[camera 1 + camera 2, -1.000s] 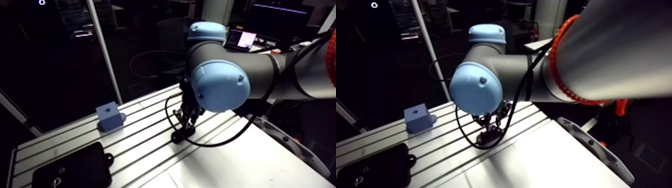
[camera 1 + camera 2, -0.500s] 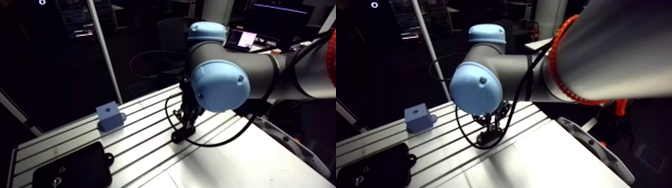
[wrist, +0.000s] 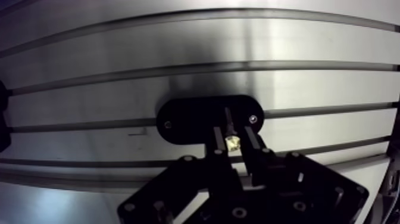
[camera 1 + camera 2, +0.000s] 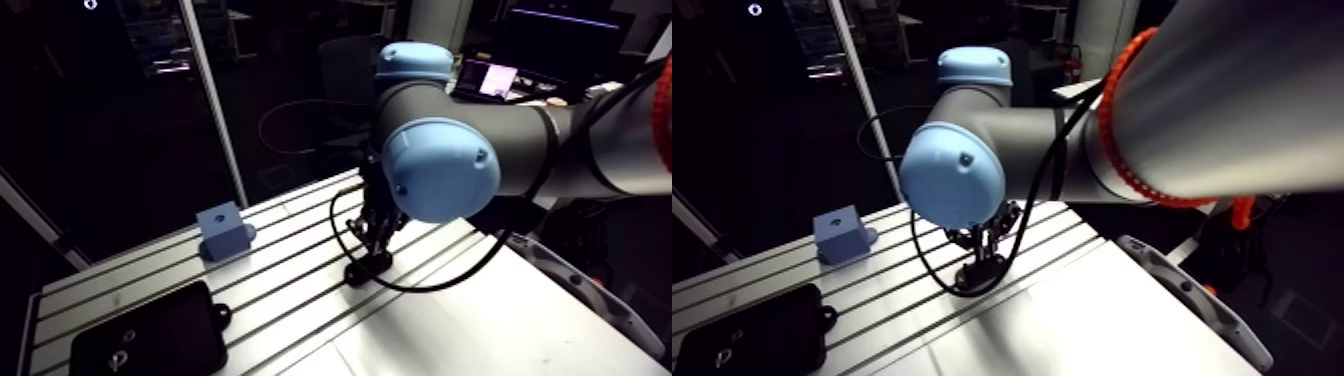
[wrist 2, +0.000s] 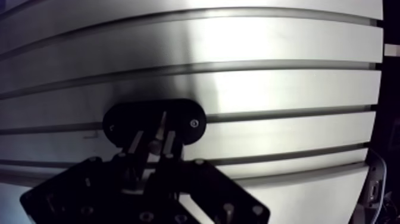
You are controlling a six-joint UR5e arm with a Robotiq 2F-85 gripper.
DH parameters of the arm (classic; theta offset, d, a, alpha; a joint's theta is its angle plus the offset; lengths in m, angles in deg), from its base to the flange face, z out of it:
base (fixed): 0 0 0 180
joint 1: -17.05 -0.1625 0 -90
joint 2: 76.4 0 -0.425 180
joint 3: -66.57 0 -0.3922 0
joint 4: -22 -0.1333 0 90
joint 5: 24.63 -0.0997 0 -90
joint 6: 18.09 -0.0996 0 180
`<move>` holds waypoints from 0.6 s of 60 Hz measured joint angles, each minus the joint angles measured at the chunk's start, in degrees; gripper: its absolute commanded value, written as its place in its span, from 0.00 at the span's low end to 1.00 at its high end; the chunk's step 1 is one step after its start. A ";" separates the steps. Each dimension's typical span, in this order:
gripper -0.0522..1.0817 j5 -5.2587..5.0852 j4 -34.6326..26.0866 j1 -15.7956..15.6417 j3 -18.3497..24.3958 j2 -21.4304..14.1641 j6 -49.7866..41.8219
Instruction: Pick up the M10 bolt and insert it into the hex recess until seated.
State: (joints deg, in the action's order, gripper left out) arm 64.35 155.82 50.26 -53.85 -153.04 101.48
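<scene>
The tool [image 3: 233,137] is clamping its two fingers [image 3: 217,148] on the M10 bolt [image 3: 232,142]. The bolt's small pale, brassy end is showing right between the fingertips. In the wrist view a slim pale line is running on from that end, ahead of the fingers, and is lying over a black oval plate [image 3: 190,119]. Whether the bolt is touching the plate cannot be told.

The plate is lying flat on the slotted counter [image 3: 238,47], straddling one of its grooves, with a small screw showing near each of its rounded ends.

In the arm view the tool is standing directly over the plate. A blue block [image 4: 222,231] is sitting well apart from the plate, along the counter's far edge, and is carrying a small dark mark on its top face. A black pad [image 4: 150,345] is lying further from the plate, at the counter's near corner.
</scene>
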 measured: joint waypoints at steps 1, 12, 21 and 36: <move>0.73 -0.01 0.00 -0.03 0.02 -0.02 0.01; 0.74 -0.22 -0.11 -0.33 0.42 -0.41 0.12; 0.74 -0.39 -0.57 -0.77 1.45 -1.16 0.21; 0.75 -1.31 -4.73 -1.60 5.29 -3.17 0.21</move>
State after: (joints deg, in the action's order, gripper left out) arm 63.04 151.09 48.66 -48.56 -156.21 101.69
